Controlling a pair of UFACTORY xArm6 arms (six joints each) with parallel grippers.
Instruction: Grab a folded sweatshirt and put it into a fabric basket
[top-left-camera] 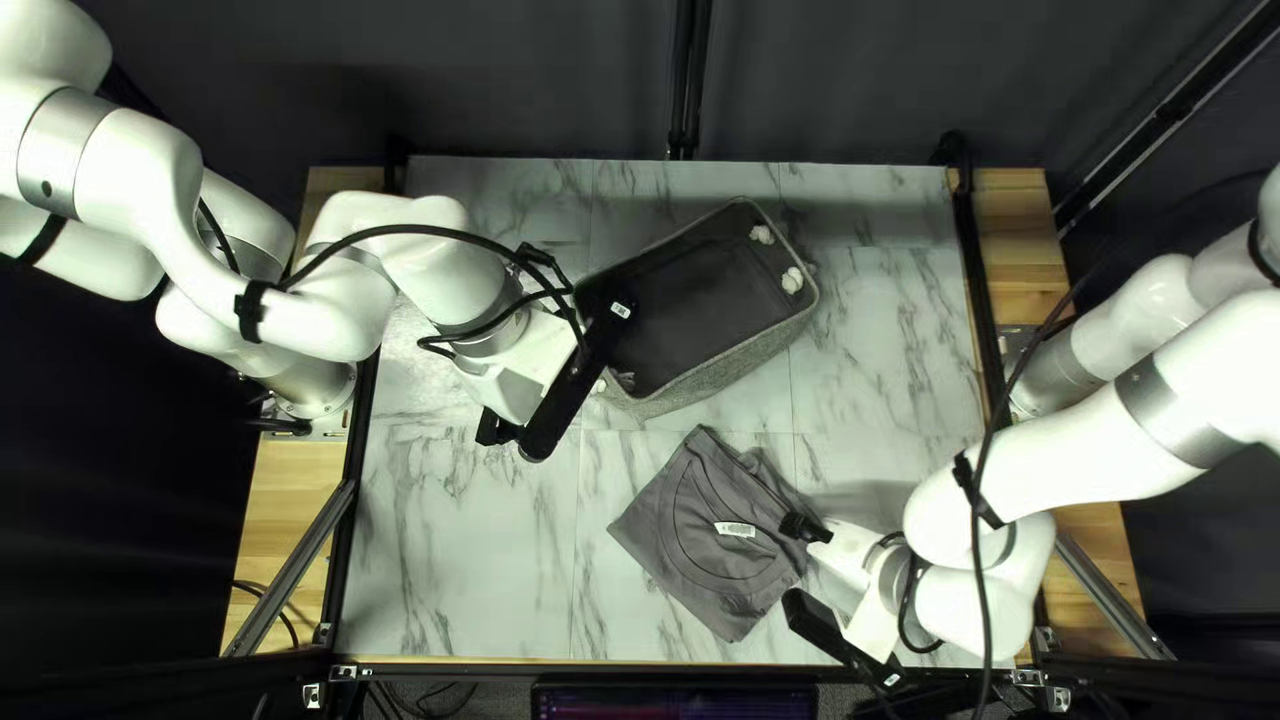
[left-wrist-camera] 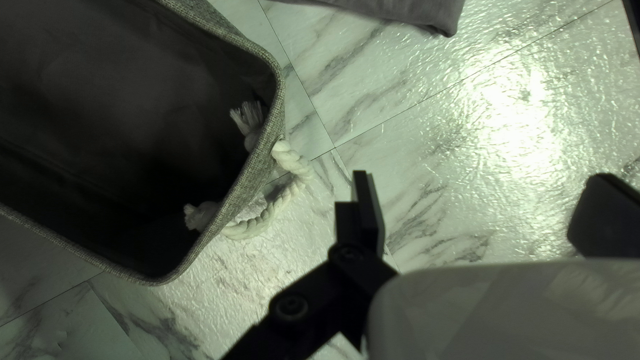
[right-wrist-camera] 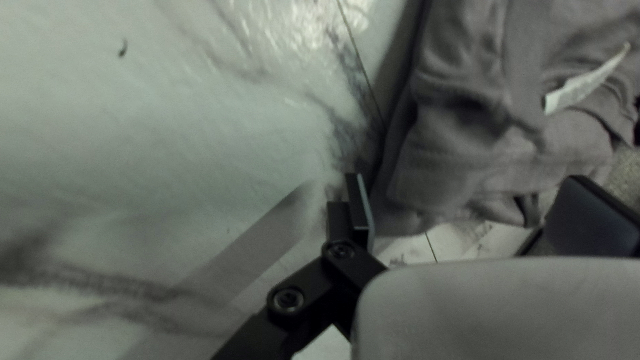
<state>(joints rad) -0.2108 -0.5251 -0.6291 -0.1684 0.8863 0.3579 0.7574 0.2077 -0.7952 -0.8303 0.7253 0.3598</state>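
Note:
A folded grey sweatshirt lies flat on the table near its front edge. My right gripper is at the sweatshirt's right side, open. In the right wrist view the gripper has its fingers wide apart, with the sweatshirt's edge just ahead and between them. The grey fabric basket, rope handles at its ends, stands behind the sweatshirt. At the basket's left end is my left gripper; in the left wrist view the gripper is open over bare table, beside the basket.
The marble-patterned table extends left of the sweatshirt. A rope handle sticks out from the basket toward my left gripper. Black frame rails run along the table's sides.

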